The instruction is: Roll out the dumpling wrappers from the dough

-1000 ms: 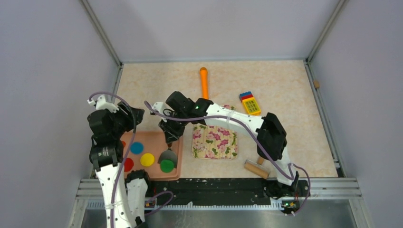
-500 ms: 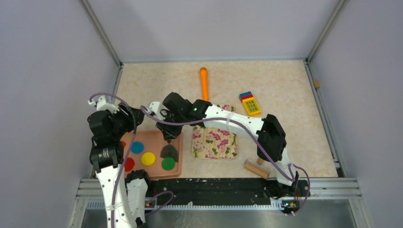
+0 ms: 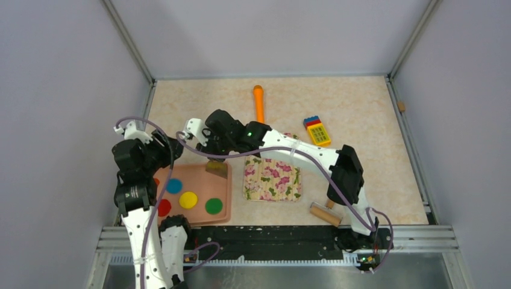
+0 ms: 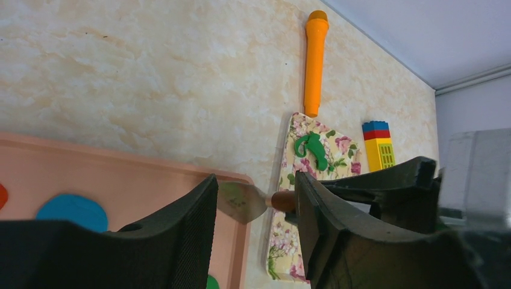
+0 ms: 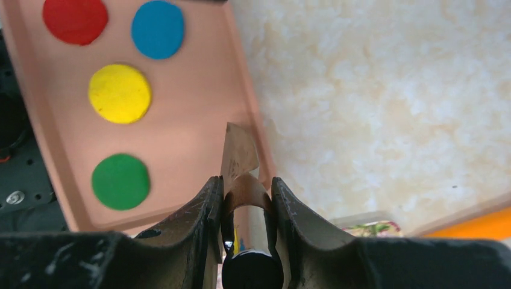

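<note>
While the spatula [image 5: 238, 153] is held over the far right corner of the pink tray [image 3: 199, 180], its wooden handle is clamped between the jaws of the right gripper [image 5: 241, 186], and its thin metal blade is seen bare, with nothing on it. The left gripper [image 4: 256, 180] is held above the tray's left side with its jaws apart and nothing between them. The dumpling wrappers are laid flat in the tray, each apart from the others: a green disc [image 5: 120, 180] at the near right, a yellow disc [image 5: 119, 93], a blue disc [image 5: 158, 29] and a red disc [image 5: 75, 20]. The dough [image 4: 312, 149] is shown only in the left wrist view, as a small ragged green piece lying on the far end of the floral mat [image 4: 340, 144], which is spread just right of the tray on the worktop [image 3: 337, 102]. From above, the dough is hidden by the right arm. A wooden roller [image 3: 324, 214] is seen near the worktop's near edge, apart from the mat.

The dough is judged to be light, soft and slightly tacky, so it is likely to be dented or torn by a hard pinch and to cling to the mat. It is best taken from beneath, with the blade slid flat under an edge, or pinched gently across its thickest part. The finished discs are judged thin and floppy, so they should be supported from underneath rather than gripped at the rim.
</note>
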Robot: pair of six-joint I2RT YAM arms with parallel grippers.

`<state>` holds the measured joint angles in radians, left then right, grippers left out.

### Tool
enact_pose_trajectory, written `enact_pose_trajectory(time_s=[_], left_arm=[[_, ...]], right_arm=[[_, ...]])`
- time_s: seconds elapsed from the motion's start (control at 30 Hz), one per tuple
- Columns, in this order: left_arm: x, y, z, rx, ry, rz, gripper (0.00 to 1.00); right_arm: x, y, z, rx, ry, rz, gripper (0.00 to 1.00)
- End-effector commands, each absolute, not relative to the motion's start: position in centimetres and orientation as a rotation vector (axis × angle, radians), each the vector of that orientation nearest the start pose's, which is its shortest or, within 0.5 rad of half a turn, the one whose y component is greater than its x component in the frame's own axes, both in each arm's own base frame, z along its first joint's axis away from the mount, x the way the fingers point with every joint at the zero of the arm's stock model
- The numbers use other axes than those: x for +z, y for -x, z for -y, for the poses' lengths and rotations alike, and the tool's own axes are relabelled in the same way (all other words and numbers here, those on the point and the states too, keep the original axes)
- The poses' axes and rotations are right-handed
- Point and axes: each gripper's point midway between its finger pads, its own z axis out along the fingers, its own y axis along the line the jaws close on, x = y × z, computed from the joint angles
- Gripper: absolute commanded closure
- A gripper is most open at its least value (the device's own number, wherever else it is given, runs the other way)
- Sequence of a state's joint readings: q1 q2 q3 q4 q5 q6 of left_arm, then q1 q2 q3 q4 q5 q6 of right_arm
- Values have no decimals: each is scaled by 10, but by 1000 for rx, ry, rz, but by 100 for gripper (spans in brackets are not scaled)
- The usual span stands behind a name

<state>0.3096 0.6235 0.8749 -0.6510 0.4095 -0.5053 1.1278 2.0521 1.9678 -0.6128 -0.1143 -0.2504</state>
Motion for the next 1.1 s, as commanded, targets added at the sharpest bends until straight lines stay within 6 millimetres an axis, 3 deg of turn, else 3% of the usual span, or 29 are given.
enact_pose_trajectory(time_s=[0.0,0.1,0.2,0.37,0.5,0.63,0.73,0.8,0.9,1.0,1.07], left_arm=[[278,-245,13,-495,451,-1873,47],[285,-250,12,-486,416,-1862,47],[287,-256,12,-492,392,-1868,47],[279,-271,10,-520,407,-1919,48],[259,-286,13,-576,438,-1970,49],[237,-302,23,-598,375,-2051,49],[224,-311,34,-617,306,-2106,49],[220,-315,45,-635,246,-2128,48],[216,-318,59,-676,182,-2151,48],[210,-321,72,-702,109,-2176,48],[207,-323,80,-713,71,-2185,48]], right_arm=[[273,-256,-507,509,1405,-1578,100],[296,-272,-487,492,1344,-1568,100],[322,-296,-454,475,1246,-1583,100],[350,-336,-370,412,1051,-1647,100],[317,-361,-280,368,847,-1825,100],[284,-377,-168,367,521,-2022,100],[262,-378,-75,393,141,-2126,100],[248,-370,-26,412,-65,-2142,100],[224,-351,19,432,-280,-2162,100],[206,-337,39,469,-419,-2150,100],[193,-331,41,504,-475,-2143,100]])
